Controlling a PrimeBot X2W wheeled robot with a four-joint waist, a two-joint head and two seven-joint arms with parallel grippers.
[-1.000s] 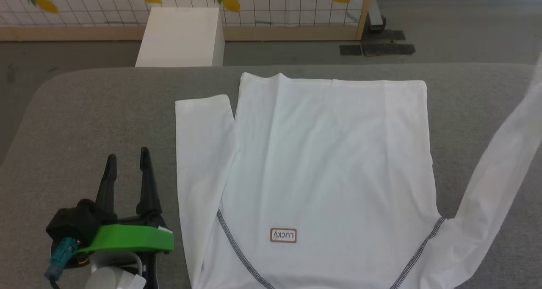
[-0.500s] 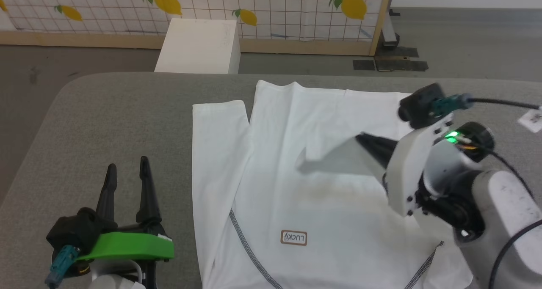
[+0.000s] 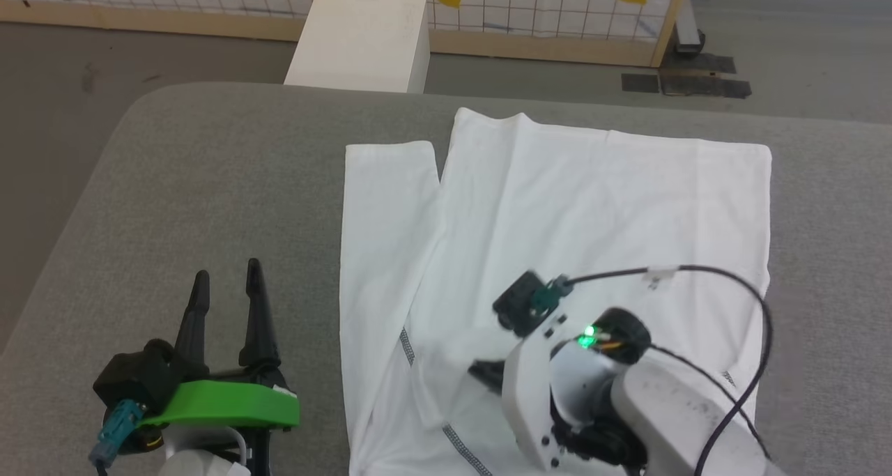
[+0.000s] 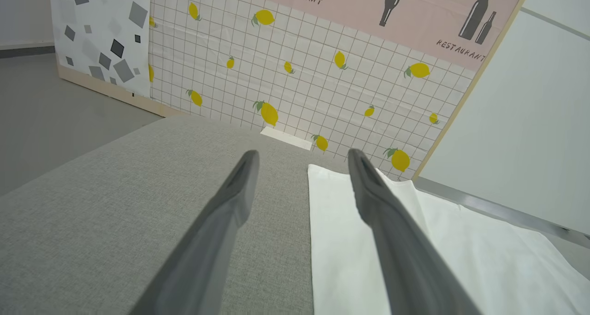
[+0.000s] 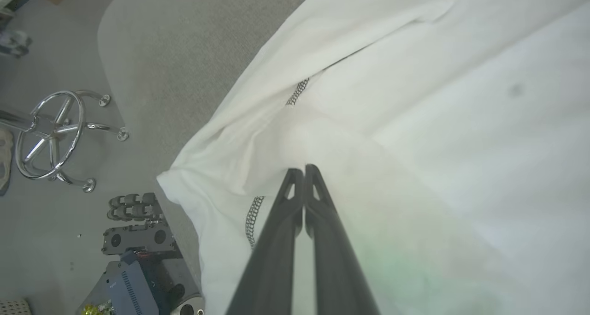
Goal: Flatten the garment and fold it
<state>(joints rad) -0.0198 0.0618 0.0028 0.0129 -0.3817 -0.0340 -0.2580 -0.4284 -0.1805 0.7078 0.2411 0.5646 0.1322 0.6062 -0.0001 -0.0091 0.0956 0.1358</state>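
One sleeve fold is in hand, we judge: our right gripper [image 5: 303,168], pinched shut on a sleeve of the garment [image 3: 592,204], holds it over the near chest on the table [image 3: 209,169]; our left gripper [image 3: 226,268] sits spread, empty, near left. Next, lay it flat, release.

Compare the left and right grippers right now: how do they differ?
The left gripper is open; the right gripper is shut, pinching a sleeve of the white shirt. The left gripper sits over bare grey tabletop beside the white shirt; the right gripper is over its body. Both have two long dark fingers.
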